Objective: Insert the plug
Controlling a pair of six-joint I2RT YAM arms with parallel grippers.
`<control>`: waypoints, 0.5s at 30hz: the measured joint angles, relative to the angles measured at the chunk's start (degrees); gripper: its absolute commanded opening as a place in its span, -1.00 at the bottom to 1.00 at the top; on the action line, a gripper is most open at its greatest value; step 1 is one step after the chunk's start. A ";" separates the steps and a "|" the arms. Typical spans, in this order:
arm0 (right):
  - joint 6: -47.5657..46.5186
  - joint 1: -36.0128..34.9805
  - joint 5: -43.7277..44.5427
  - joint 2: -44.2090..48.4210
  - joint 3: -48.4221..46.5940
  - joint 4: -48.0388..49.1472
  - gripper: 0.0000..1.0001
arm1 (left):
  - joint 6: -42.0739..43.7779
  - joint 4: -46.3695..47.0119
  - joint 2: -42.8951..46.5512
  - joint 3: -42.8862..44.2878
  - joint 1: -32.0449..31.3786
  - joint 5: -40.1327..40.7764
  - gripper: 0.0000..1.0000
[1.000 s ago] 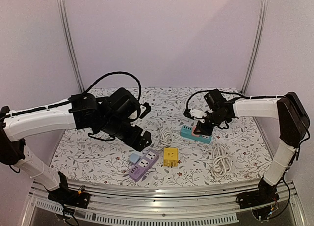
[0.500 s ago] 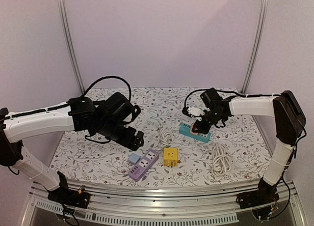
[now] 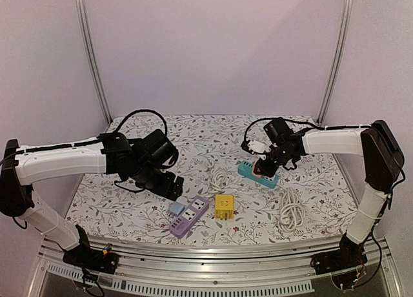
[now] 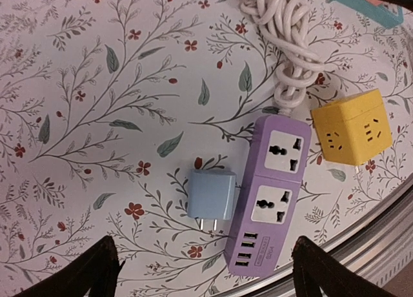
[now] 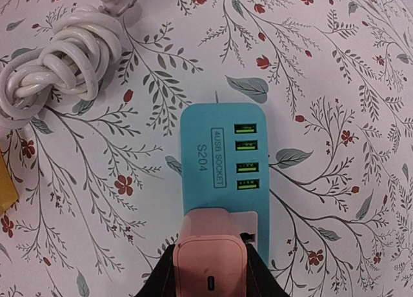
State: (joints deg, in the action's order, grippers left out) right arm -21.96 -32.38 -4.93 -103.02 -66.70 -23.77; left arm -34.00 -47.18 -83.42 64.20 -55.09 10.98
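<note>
A pink plug (image 5: 211,252) stands on the socket end of a teal power strip (image 5: 222,155), and my right gripper (image 5: 211,274) is shut on its sides. In the top view that plug (image 3: 264,167) and strip (image 3: 257,175) sit at the right middle of the table. A light blue plug (image 4: 211,195) lies flat with its prongs toward the near edge, beside a purple power strip (image 4: 271,190). My left gripper (image 4: 203,248) hangs open above them, its dark fingers wide on either side. In the top view it (image 3: 169,185) is just left of the blue plug (image 3: 176,208).
A yellow cube socket (image 4: 352,127) sits right of the purple strip (image 3: 189,217). A coiled white cord (image 3: 219,177) lies mid-table and another (image 3: 290,213) near the right front. The metal front rail (image 3: 213,252) runs just in front of the purple strip's end.
My left arm has swung back and down, bringing its gripper closer to the blue plug. The right gripper with the pink plug has hardly moved.
</note>
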 measured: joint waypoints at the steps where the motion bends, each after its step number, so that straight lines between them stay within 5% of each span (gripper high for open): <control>1: 0.07 0.02 0.35 0.11 0.00 -0.33 -0.33 | 0.00 0.02 -0.17 0.00 0.02 0.00 0.86; 8: 0.09 0.11 2.97 0.33 -0.15 -6.25 0.21 | 0.17 0.61 -0.35 0.00 0.11 -0.26 0.86; 12: 0.09 0.09 3.19 0.74 -0.37 -8.31 0.94 | 0.68 0.85 -0.42 0.00 0.13 -0.52 0.86; 15: -0.44 0.09 3.15 1.97 -1.31 -9.84 0.98 | 1.09 0.92 -0.50 0.02 0.15 -0.72 0.86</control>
State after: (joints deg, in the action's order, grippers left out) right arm -22.39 -32.29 -1.78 -101.06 -68.01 -33.61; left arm -32.91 -46.26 -83.92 64.23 -54.94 10.26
